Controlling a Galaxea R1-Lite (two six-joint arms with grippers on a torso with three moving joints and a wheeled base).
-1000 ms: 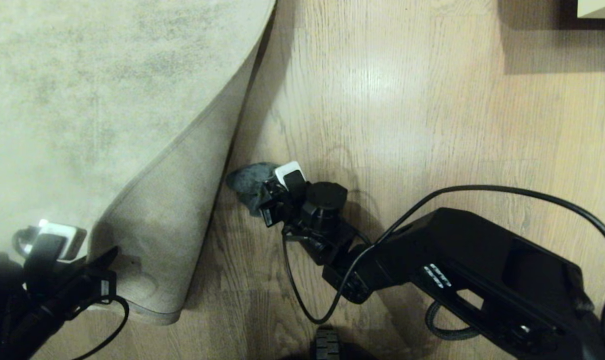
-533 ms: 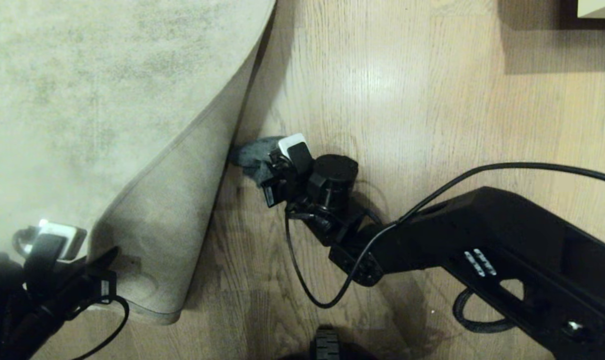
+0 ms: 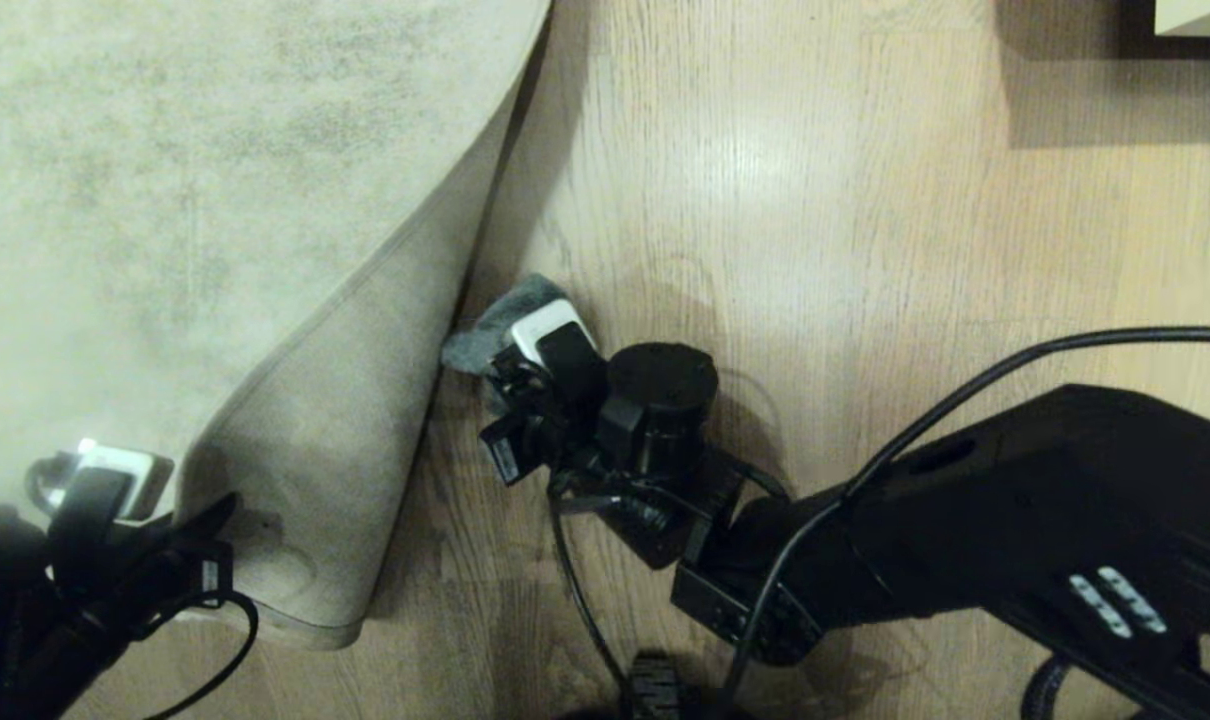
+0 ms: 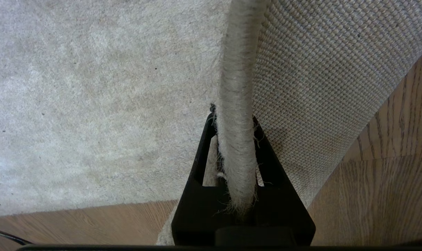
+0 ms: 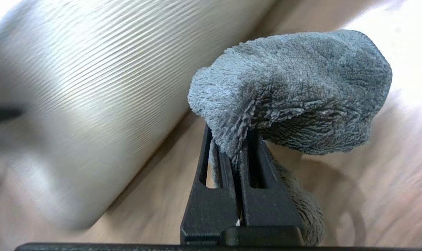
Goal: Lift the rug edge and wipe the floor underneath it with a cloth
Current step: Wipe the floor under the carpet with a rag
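Meanwhile, the rug (image 3: 165, 200) has its near corner folded up and back, tan backing (image 3: 345, 420) showing, and the left claw (image 4: 236, 139) is clamped tight on the rug's bound edge (image 4: 237, 87). Beside that raised fold, the right claw (image 5: 237, 153) is closed hard on the cloth (image 3: 495, 325), which is held up off the floor (image 3: 865, 250) beside the fold. Away from the rug, bare planks run wide and open to a pale furniture corner (image 3: 1200, 15) at the far edge, cut off by the frame. Between fold and floor the gap is in shadow, so what lies beneath the rug cannot be told. Part of the cloth is hidden behind the right claw's wrist; the left arm's body is dark and cropped at the rug's near side.
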